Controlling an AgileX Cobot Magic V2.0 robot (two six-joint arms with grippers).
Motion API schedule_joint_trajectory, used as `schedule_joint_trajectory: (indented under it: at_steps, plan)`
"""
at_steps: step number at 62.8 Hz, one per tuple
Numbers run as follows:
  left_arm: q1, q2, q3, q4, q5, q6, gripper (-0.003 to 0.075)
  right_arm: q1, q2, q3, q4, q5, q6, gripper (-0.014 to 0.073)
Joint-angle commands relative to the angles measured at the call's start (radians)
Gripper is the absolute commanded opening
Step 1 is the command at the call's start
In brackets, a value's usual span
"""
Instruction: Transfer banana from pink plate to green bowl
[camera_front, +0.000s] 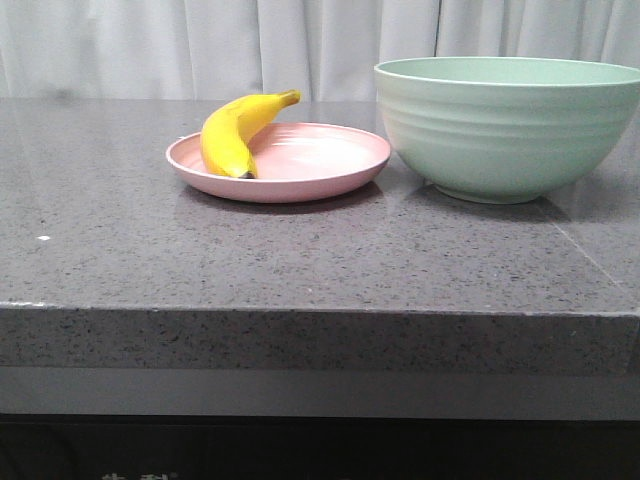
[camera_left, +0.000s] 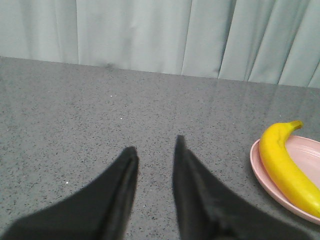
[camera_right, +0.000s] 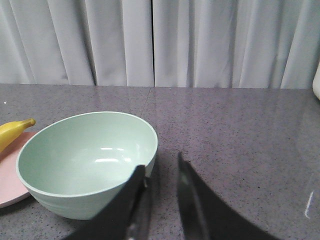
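Observation:
The yellow banana (camera_front: 237, 132) lies on the left side of the pink plate (camera_front: 310, 165), its stem leaning out over the far rim. The green bowl (camera_front: 508, 125) stands just right of the plate and is empty inside. In the left wrist view my left gripper (camera_left: 154, 144) is open and empty over bare counter, with the banana (camera_left: 284, 164) and the plate (camera_left: 262, 172) off to one side. In the right wrist view my right gripper (camera_right: 161, 162) is open and empty beside the bowl (camera_right: 85, 160); the banana's stem (camera_right: 17, 128) and the plate's edge (camera_right: 10, 195) show past it. Neither gripper shows in the front view.
The dark speckled stone counter (camera_front: 300, 260) ends in a front edge (camera_front: 320, 312). Pale curtains (camera_front: 200, 45) hang behind it. A white object (camera_right: 316, 85) shows at the edge of the right wrist view.

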Motion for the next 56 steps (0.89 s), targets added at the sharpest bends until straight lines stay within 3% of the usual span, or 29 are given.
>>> schedule_joint_trajectory:
  at_steps: [1, 4, 6, 12, 26, 44, 56]
  plan:
    - [0.001, 0.012, -0.036, -0.005, -0.098, 0.002, 0.0522, -0.007, 0.015, -0.036, -0.010, -0.076, -0.008, 0.0405]
    - [0.001, 0.012, -0.035, -0.005, -0.108, 0.002, 0.0673, -0.007, 0.015, -0.036, -0.009, -0.076, -0.008, 0.0519]
    - [0.001, 0.012, -0.034, -0.007, -0.108, 0.002, 0.0715, -0.007, 0.015, -0.036, -0.009, -0.076, -0.008, 0.0563]
    - [0.001, 0.012, -0.034, -0.008, -0.108, 0.002, 0.0662, -0.007, 0.015, -0.036, -0.009, -0.076, -0.008, 0.0616]
    - [-0.054, 0.068, -0.105, -0.050, -0.031, 0.002, 0.0611, -0.007, 0.015, -0.036, -0.009, -0.076, -0.008, 0.0614]
    - [-0.295, 0.457, -0.353, -0.053, 0.141, -0.015, 0.0611, -0.007, 0.015, -0.036, -0.009, -0.079, -0.008, 0.0614]
    - [-0.440, 0.756, -0.571, -0.051, 0.224, -0.124, 0.0610, -0.007, 0.015, -0.036, -0.009, -0.079, -0.008, 0.0614]
